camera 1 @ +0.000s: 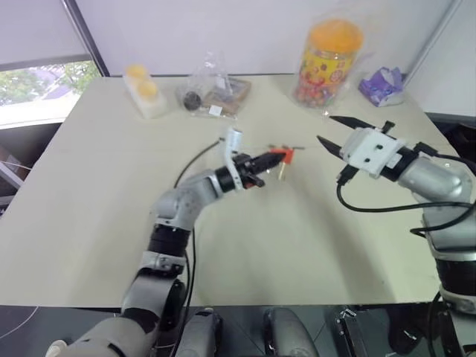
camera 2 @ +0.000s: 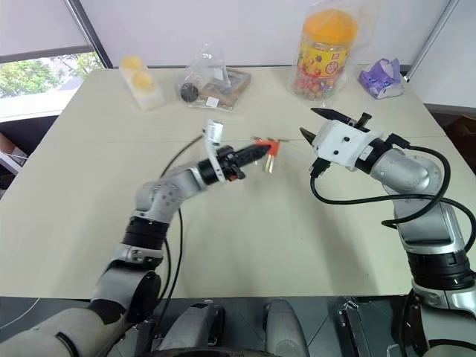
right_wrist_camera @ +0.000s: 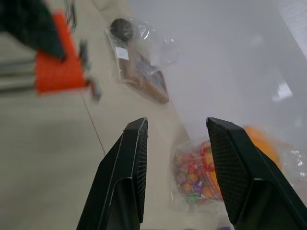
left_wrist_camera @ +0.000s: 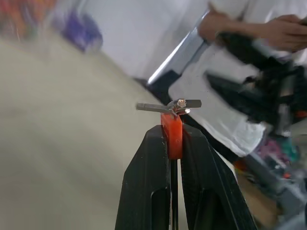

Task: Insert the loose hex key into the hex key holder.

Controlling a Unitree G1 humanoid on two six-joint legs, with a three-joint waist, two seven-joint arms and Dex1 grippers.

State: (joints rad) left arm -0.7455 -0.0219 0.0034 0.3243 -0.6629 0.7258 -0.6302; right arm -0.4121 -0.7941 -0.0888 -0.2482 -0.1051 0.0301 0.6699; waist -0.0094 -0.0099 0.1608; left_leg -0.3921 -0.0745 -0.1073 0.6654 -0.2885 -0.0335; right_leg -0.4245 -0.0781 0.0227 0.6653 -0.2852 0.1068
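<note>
The hex key holder, a small red-orange block with short grey keys sticking out, is held above the middle of the desk, pinched at its near-left end by the left gripper, whose jaws are pressed onto it. To its right and apart from it, the right gripper hangs over the desk with jaws spread and nothing between them. Along the far edge stand a candy jar, a clear bag and yellow cups.
</note>
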